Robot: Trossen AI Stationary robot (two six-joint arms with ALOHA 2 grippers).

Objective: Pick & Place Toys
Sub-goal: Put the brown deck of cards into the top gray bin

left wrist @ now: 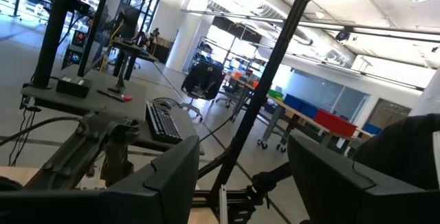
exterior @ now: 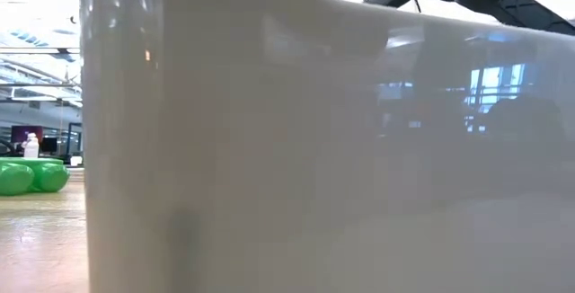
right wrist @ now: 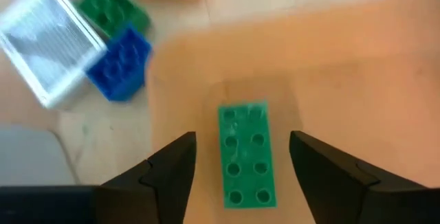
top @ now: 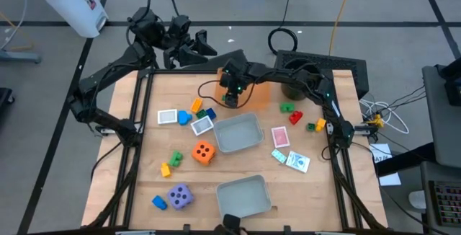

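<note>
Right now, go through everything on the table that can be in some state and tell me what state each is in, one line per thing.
Right gripper: open, over the orange tray.
Green brick: lying flat in the orange tray, between the fingers, not gripped.
Left gripper: open, raised off the table's far left corner, holding nothing.
Orange die: on the table.
Purple die: on the table.
Two clear grey trays: empty.
</note>
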